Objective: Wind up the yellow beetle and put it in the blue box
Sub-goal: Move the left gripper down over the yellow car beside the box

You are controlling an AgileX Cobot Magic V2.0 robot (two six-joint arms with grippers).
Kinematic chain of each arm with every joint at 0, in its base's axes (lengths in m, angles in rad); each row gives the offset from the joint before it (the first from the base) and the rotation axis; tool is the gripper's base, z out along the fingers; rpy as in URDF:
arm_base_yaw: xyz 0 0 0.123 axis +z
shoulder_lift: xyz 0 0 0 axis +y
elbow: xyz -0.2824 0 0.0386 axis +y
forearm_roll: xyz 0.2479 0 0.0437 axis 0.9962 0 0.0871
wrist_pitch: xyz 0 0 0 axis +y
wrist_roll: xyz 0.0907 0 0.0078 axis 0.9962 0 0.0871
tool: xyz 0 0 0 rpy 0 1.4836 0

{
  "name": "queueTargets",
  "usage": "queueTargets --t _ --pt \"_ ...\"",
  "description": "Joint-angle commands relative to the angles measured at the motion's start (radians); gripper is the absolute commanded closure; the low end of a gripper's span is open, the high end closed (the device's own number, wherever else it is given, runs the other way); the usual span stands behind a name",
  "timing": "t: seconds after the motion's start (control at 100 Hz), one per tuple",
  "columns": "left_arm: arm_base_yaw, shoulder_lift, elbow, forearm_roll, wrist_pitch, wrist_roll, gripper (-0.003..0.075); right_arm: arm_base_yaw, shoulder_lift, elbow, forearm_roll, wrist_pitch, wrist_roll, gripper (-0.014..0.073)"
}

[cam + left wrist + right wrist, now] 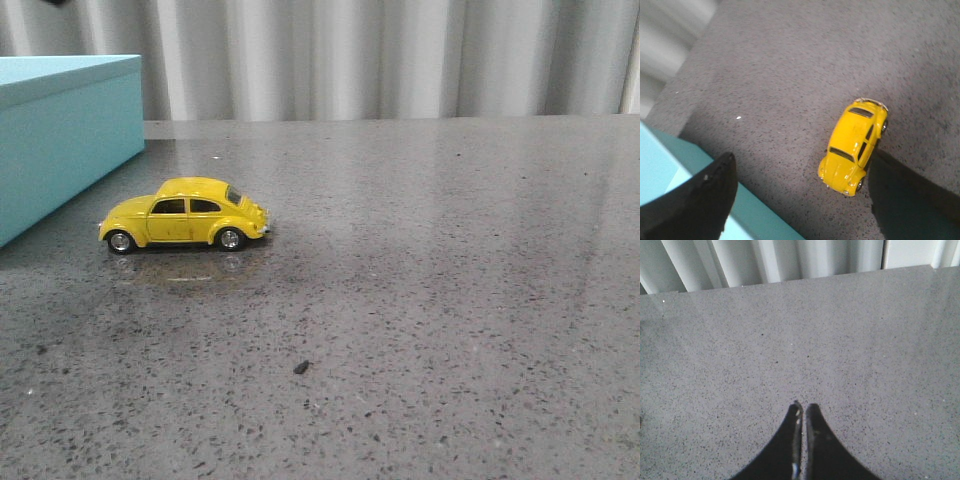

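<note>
Plainly nearer the spread left gripper point(800, 200), yellow beetle point(185, 215) broadside beside blue box point(60, 140); right gripper point(803, 410) pressed together, far off.

Soft, even light; the grey tabletop point(420, 300) shows pale sheen at the right of the front frame. The yellow beetle point(186, 214) casts a faint reflection below. Wrist views look slightly soft.

1. In front of me the yellow beetle point(186, 214) stands on its four wheels on the grey speckled table point(420, 300).
2. The blue box point(60, 135) is just beside it, at my left, open at the top.
3. A small dark crumb point(300, 367) lies nearer to me.
</note>
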Motion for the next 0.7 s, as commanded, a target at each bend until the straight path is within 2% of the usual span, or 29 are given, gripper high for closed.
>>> queueTargets --t 0.0,0.14,0.29,0.48,0.69 --pt "-0.008 0.027 -0.036 -0.001 -0.025 0.053 0.0206 -0.004 0.003 -0.023 -0.002 -0.058 -0.014 0.0655" --pt "-0.008 0.104 -0.036 -0.009 0.046 0.060 0.0206 -0.004 0.003 -0.023 -0.002 -0.055 -0.014 0.0655" --pt "-0.008 0.190 -0.041 -0.012 0.053 0.061 0.0206 -0.004 0.003 -0.023 -0.002 -0.055 -0.014 0.0655" --pt "-0.008 0.281 -0.123 -0.015 0.159 0.061 0.0207 -0.004 0.003 -0.023 -0.002 -0.061 -0.014 0.0655" --pt "-0.017 0.328 -0.196 -0.042 0.172 0.107 0.0207 -0.004 0.003 -0.021 -0.002 -0.071 -0.014 0.0655"
